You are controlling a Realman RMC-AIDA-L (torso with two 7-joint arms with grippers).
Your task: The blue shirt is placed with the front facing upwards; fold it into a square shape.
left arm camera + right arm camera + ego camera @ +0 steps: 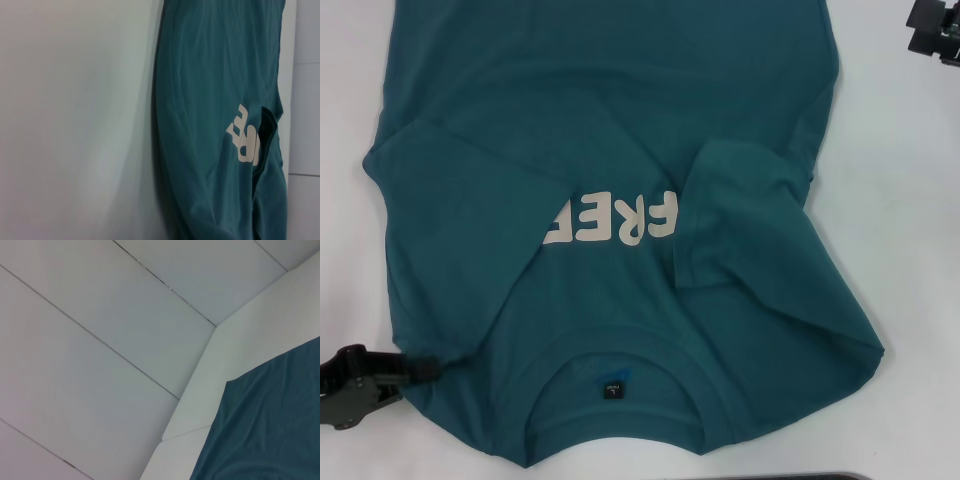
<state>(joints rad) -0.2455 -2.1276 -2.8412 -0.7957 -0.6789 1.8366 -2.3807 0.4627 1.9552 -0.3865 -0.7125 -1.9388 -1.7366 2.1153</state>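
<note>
The blue shirt [610, 150] lies front up on the white table, its collar [615, 375] and black neck label nearest me. Cream letters "FREE" [620, 218] show on the chest, the left end partly covered by a fold. The right sleeve [745, 215] is folded inward over the body, and the left side is folded inward too. My left gripper [415, 367] sits low at the shirt's near left shoulder edge, shut on the fabric there. The left wrist view shows the shirt [215, 100] and its letters lying flat. My right gripper [935, 30] hangs off the far right, away from the shirt [270, 420].
Bare white table [910, 200] surrounds the shirt to the right and left [345, 150]. A dark object's edge [820, 477] shows along the near table edge. The right wrist view takes in the table's corner [200, 390] and the wall panels beyond.
</note>
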